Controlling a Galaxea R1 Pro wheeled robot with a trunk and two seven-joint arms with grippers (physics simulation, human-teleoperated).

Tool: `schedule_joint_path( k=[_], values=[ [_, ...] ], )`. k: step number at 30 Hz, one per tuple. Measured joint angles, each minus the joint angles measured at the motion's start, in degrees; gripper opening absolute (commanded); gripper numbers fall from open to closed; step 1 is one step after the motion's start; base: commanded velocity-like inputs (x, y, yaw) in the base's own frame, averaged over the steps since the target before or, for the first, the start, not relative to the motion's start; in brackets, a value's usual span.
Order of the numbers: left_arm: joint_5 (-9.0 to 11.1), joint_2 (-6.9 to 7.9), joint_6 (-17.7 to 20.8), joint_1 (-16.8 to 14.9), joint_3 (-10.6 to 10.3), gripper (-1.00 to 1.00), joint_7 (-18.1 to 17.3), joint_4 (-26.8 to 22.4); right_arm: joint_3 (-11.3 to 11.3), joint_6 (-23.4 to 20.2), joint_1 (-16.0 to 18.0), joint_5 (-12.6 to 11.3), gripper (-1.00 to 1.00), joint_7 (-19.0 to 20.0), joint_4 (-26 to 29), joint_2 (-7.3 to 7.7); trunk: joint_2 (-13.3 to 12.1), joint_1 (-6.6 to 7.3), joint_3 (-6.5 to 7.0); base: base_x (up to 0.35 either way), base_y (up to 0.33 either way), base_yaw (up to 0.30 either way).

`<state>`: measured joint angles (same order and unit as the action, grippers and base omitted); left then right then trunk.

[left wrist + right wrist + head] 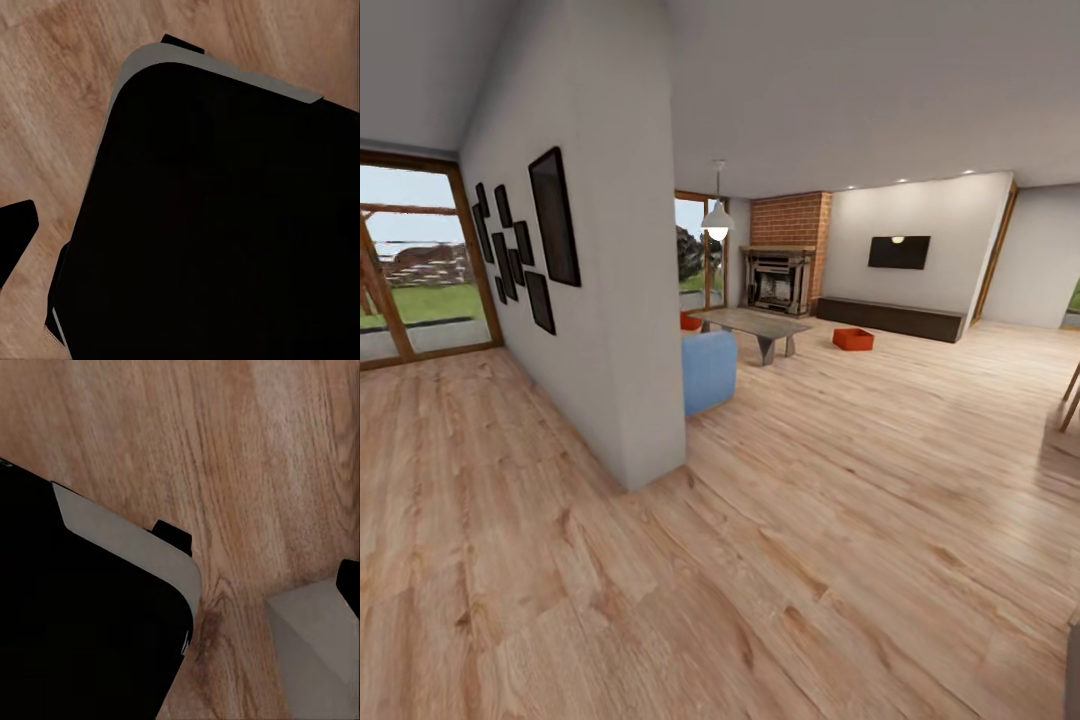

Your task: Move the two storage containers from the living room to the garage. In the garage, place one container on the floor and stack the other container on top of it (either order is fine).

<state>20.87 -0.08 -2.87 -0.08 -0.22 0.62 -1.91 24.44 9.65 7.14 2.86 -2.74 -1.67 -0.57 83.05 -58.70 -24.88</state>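
Far ahead, one storage container (853,339) sits on the light wood plank floor (830,520) of the living room, just in front of the long dark low cabinet (890,318). It is a plain orange-red rectangular box, open top facing up; its long axis appears to run roughly across my head view, along the cabinet front. At this range I cannot make out wall detail. A second orange-red shape (690,321) peeks out beyond the blue sofa (709,371), beside the grey low table (752,325); mostly hidden, orientation unreadable.

Beyond stand the brick fireplace (788,250) and a wall-mounted TV (898,251). A white partition wall (595,300) with black frames (554,217) stands near my left.

Wrist views show my dark base body (217,225) over planks; whether my grippers are spread or pressed together, I cannot tell.
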Motion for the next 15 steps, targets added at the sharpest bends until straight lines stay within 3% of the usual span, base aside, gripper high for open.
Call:
schedule_joint_path(
  k=[15],
  values=[
    [0.0, 0.00, 0.0, 0.0, 0.0, 1.00, 0.0, 0.0, 0.0, 0.0, 0.0, 0.0, 1.00, 0.1, 0.0, -0.01, 0.0, 0.00, 0.00, 0.325, 0.000, 0.000]
  ],
)
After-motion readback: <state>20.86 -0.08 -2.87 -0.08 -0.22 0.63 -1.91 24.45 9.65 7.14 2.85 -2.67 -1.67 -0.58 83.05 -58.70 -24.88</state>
